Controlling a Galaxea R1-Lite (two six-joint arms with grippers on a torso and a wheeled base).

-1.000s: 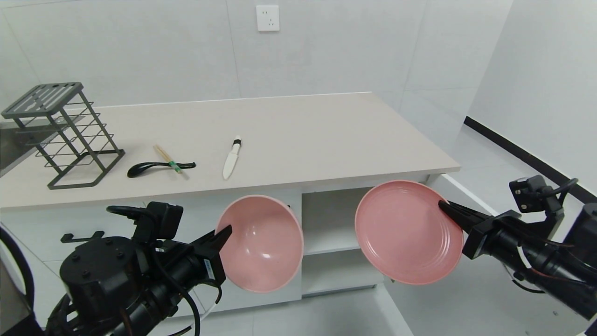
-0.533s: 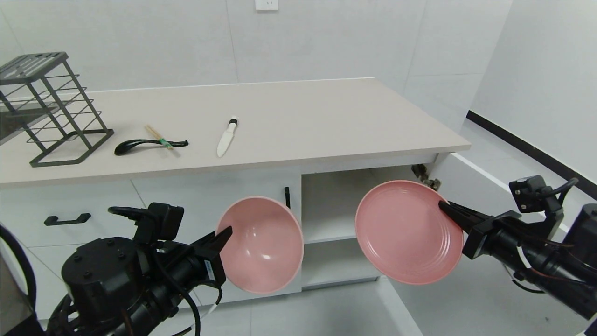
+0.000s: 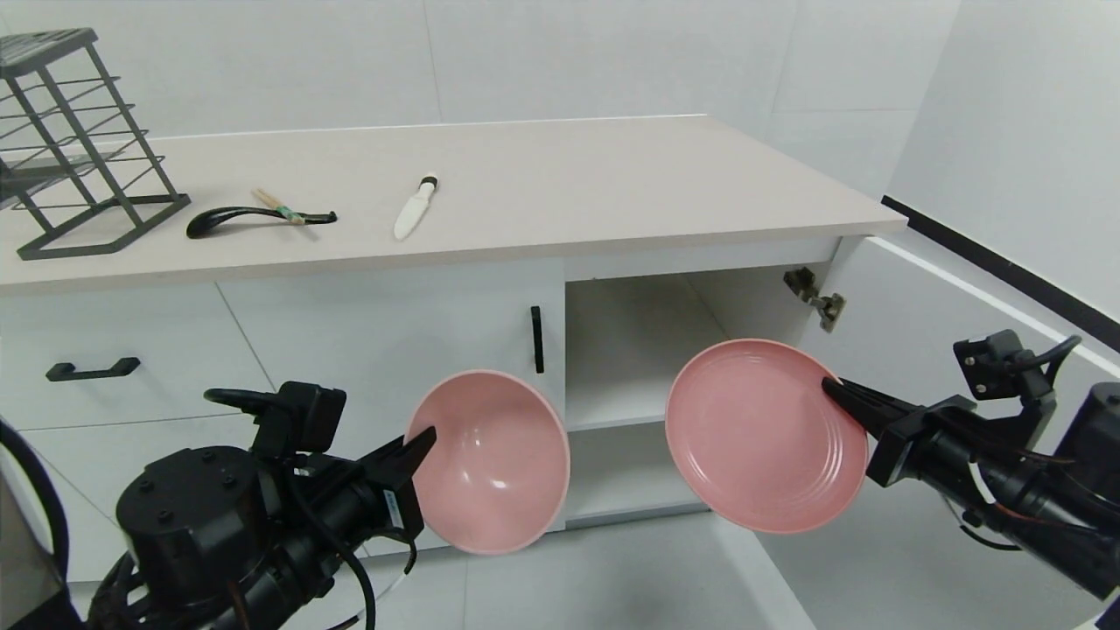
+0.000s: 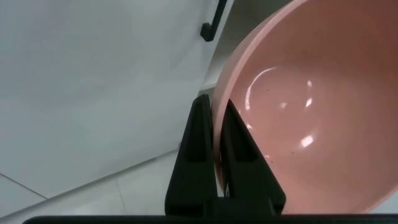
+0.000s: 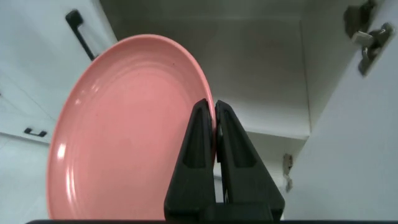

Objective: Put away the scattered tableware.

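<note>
Pink bowl (image 3: 494, 464) clenched at rim by left tool (image 3: 426, 435), held on edge. Right tool (image 3: 829, 385) pinches rim of pink plate (image 3: 757, 437), also on edge. Bowl and plate hang between tools, near each other, not touching. Open cabinet (image 3: 639, 350) with shelf lies beyond both tools, its door (image 3: 945, 297) swung out behind right tool. Up beyond left tool, on counter (image 3: 569, 184): white knife (image 3: 415, 207), black spoon (image 3: 236, 216), chopsticks (image 3: 276, 206) across spoon handle, wire rack (image 3: 70, 131).

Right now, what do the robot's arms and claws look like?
Left arm and right arm: matte black, rounded joints, loose black cables. Left gripper and right gripper: black wedges tapering to thin pointed fingers, with a small white label on the left.
</note>
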